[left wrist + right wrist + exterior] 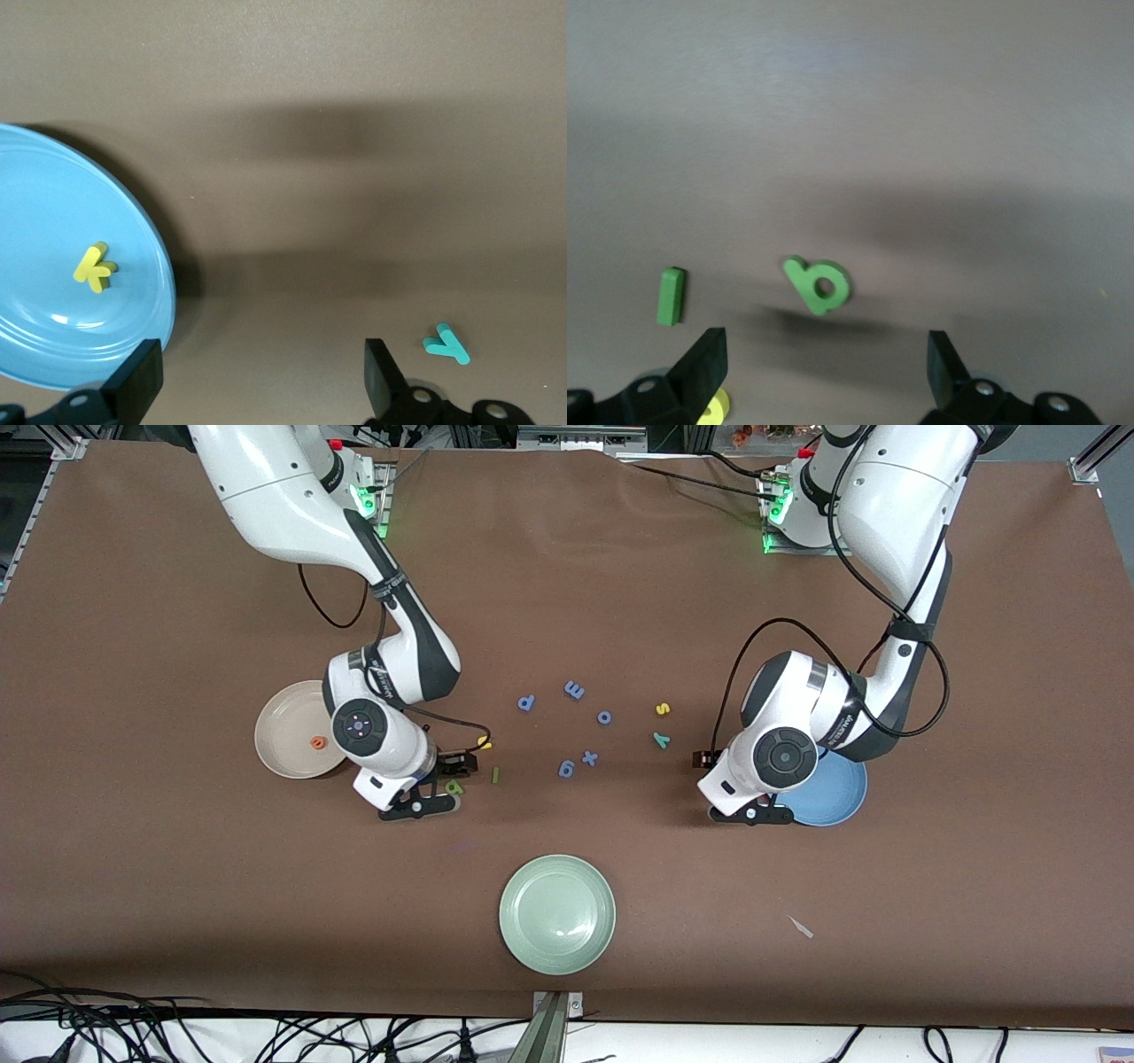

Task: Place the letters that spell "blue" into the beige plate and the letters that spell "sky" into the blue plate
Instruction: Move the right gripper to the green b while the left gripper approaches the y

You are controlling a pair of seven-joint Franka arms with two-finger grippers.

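Note:
The beige plate [282, 731] holds the orange e [316, 742]. My right gripper [458, 763] [824, 372] hangs open and empty just above the table. The green b [454, 786] [819, 284] lies just ahead of its fingers, with the green l [496, 775] [671, 296] and yellow u [485, 741] [713, 407] beside them. My left gripper [704, 760] [261, 381] is open and empty between the blue plate [837, 797] [44, 195] and the teal y [661, 740] [446, 344]. The yellow k [94, 267] lies in the blue plate. The yellow s [662, 708] sits farther from the front camera than the y.
Several blue letters [574, 689] lie scattered mid-table between the two grippers. A pale green plate [557, 914] stands nearest the front camera. A small white scrap [802, 927] lies toward the left arm's end.

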